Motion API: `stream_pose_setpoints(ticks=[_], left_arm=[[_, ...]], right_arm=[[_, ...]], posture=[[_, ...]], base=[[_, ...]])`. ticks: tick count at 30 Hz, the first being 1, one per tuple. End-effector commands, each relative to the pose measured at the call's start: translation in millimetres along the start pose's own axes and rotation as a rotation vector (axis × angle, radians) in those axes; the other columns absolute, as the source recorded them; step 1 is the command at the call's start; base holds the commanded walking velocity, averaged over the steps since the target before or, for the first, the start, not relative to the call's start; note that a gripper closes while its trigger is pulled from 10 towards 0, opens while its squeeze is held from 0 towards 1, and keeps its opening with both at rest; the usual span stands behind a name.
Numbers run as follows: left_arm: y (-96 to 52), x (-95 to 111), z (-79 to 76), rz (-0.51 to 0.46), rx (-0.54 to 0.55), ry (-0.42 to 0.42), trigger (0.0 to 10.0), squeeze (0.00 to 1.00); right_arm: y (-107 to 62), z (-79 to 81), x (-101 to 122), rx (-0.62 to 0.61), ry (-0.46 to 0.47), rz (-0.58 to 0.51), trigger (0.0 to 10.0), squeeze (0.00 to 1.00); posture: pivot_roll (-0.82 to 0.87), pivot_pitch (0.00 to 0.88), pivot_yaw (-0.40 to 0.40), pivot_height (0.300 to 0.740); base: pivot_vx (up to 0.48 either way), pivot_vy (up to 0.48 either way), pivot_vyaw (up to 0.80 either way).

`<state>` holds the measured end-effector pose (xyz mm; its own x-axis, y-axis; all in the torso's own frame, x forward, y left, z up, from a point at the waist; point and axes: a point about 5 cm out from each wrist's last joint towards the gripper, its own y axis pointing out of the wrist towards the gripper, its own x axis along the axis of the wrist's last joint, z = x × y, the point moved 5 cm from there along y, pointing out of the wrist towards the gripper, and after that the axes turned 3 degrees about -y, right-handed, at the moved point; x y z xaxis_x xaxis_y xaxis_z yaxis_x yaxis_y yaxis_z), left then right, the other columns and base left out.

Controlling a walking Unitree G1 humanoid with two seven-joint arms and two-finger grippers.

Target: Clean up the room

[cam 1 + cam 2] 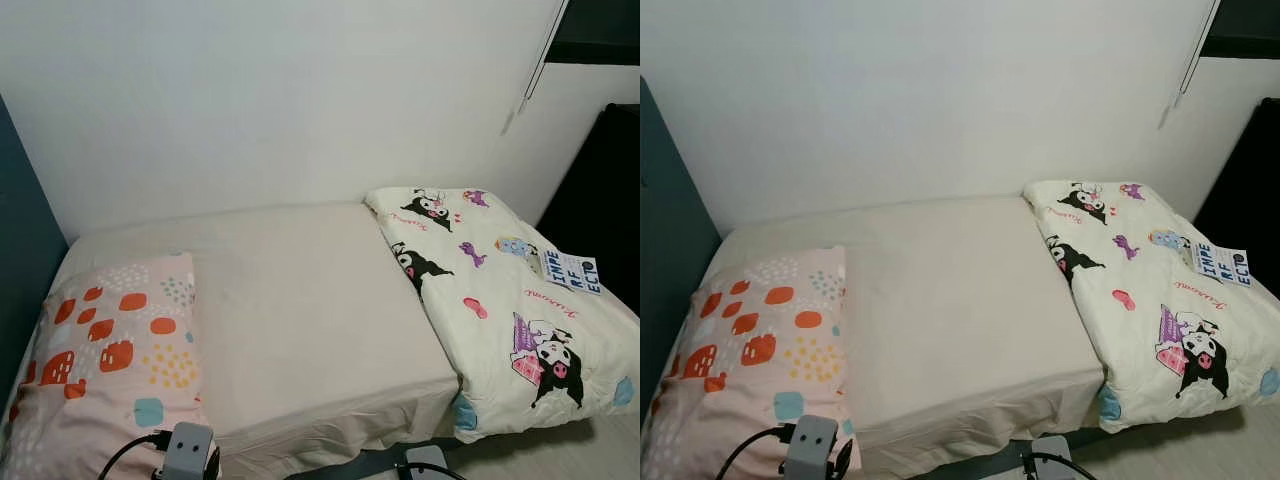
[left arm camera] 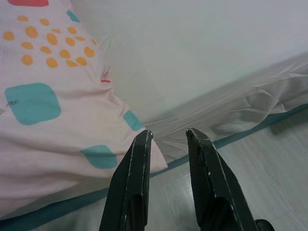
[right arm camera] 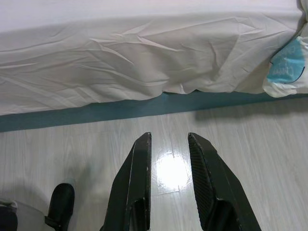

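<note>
Cream sheet covers bed (image 1: 300,300), spanning centre frame. Cartoon-print quilt (image 1: 500,300) folded at right end, small printed card (image 1: 570,270) on it. Pink spotted pillow (image 1: 110,350) lower left. Left gripper (image 2: 167,137) released, fingers apart, hovering by pillow's corner. Right gripper (image 3: 168,139) released, above pale wood floor (image 3: 250,144) beside bed edge.
</note>
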<state>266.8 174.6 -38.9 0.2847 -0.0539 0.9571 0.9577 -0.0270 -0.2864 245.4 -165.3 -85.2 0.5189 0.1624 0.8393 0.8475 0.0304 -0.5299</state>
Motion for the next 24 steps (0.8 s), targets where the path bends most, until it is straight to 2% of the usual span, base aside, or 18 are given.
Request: stream_pose_setpoints(ticks=[1,15,24], left_arm=[[-4.3,-7,0.8,0.026,0.002,0.004,10.0,0.00],[-8.8,-15,3.6,0.050,0.015,0.005,10.0,0.00],[-10.0,-14,4.5,0.042,0.023,0.003,10.0,0.00]], right_arm=[[-2.7,1.6,-9,0.007,-0.001,0.035,10.0,0.00],[-4.9,4.4,-13,0.016,-0.004,0.041,10.0,0.00],[-6.9,12.5,-14,0.041,-0.006,0.035,10.0,0.00]], posture=[[0.07,0.075,-0.065,0.740],[0.07,0.043,-0.071,0.740],[0.08,0.010,-0.079,0.740]], base=[[0.000,0.000,0.00],[0.000,0.000,0.00],[0.000,0.000,0.00]])
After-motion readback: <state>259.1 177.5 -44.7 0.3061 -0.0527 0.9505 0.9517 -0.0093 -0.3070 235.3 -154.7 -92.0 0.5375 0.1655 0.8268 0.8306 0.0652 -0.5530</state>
